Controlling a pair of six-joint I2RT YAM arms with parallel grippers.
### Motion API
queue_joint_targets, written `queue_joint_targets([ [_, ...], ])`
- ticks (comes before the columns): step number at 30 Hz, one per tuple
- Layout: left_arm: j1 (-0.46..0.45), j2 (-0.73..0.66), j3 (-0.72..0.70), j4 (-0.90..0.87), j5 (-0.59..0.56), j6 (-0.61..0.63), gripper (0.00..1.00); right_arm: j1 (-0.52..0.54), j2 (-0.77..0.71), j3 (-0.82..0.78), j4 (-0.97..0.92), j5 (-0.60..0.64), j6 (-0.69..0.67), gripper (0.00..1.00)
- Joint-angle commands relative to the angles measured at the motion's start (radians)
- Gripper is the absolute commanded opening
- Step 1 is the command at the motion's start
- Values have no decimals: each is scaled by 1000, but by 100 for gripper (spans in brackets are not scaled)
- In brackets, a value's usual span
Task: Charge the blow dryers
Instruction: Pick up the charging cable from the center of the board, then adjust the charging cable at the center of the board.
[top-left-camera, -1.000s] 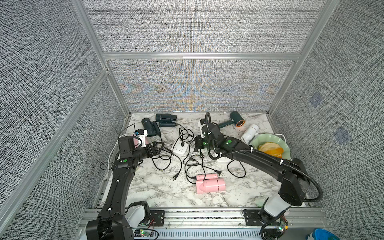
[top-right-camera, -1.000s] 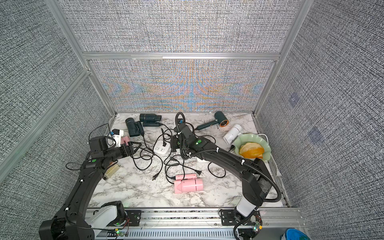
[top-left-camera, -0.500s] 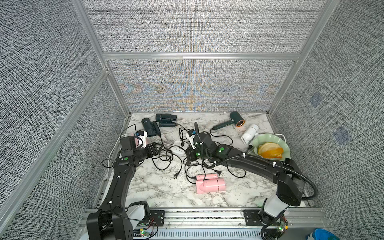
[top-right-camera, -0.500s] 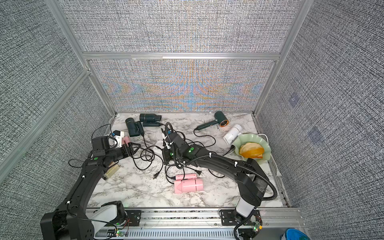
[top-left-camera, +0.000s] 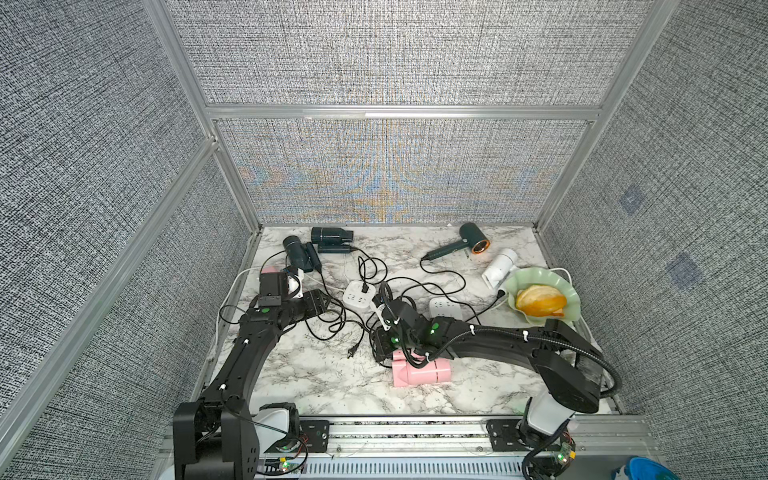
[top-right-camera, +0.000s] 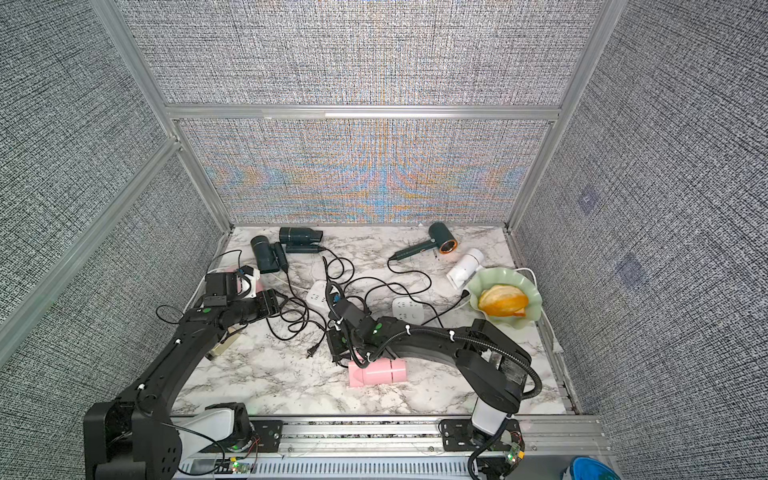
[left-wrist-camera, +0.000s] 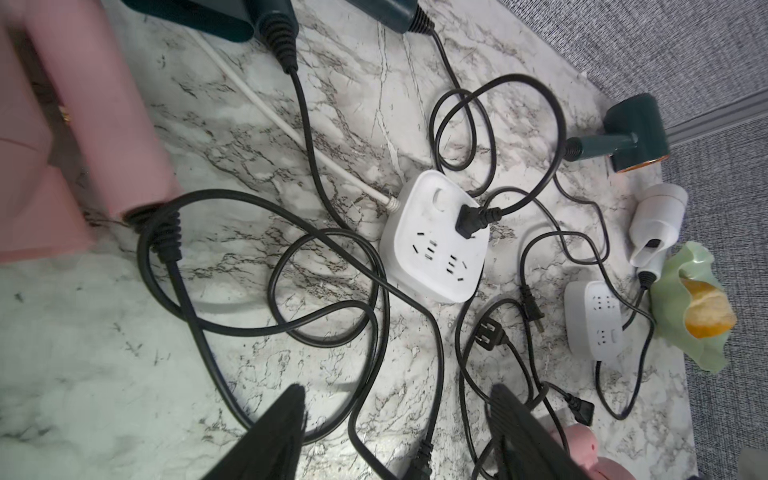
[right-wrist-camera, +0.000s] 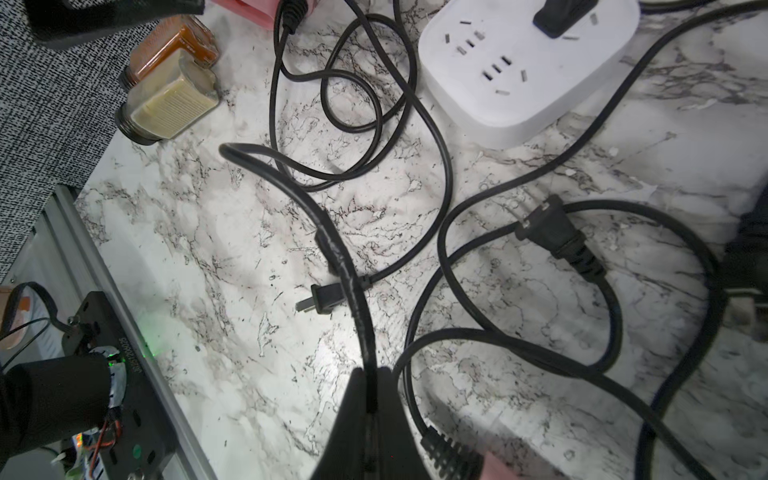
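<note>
My right gripper (right-wrist-camera: 372, 376) is shut on a black cord (right-wrist-camera: 332, 245) low over the marble, beside the near pink blow dryer (top-left-camera: 419, 371); in both top views it sits at mid-table (top-right-camera: 336, 347). My left gripper (left-wrist-camera: 399, 401) stands open over loose cords, holding nothing; in a top view it is at the left (top-left-camera: 322, 302). A second pink blow dryer (left-wrist-camera: 104, 124) lies by the left wrist. Two dark teal dryers (top-left-camera: 297, 253) (top-left-camera: 330, 235), a green copper-ringed one (top-left-camera: 473, 241) and a white one (top-left-camera: 498, 268) lie along the back.
Two white power strips (top-left-camera: 358, 293) (top-left-camera: 444, 307) sit mid-table, the left one with a plug in it. Loose plugs (right-wrist-camera: 320, 299) (right-wrist-camera: 548, 228) and tangled cords cover the middle. A green bowl of orange pieces (top-left-camera: 540, 274) stands right. Amber bottles (right-wrist-camera: 174, 45) lie at the left edge.
My right arm has come from the left power strip toward the front, dragging the cord to the pink dryer. The left gripper's jaws have narrowed a little and it has drawn back slightly.
</note>
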Motion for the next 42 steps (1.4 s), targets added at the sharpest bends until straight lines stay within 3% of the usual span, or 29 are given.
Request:
queue_joint_targets([
  [1, -33, 36, 13, -1, -54, -53, 71, 7, 7, -24, 102, -15, 36, 8],
  [18, -187, 312, 49, 174, -23, -218, 60, 46, 29, -44, 75, 35, 17, 7],
  [31, -193, 421, 36, 275, -26, -328, 45, 46, 29, -44, 74, 50, 26, 7],
  [42, -194, 432, -11, 376, -19, -367, 34, 46, 31, -54, 84, 53, 33, 7],
])
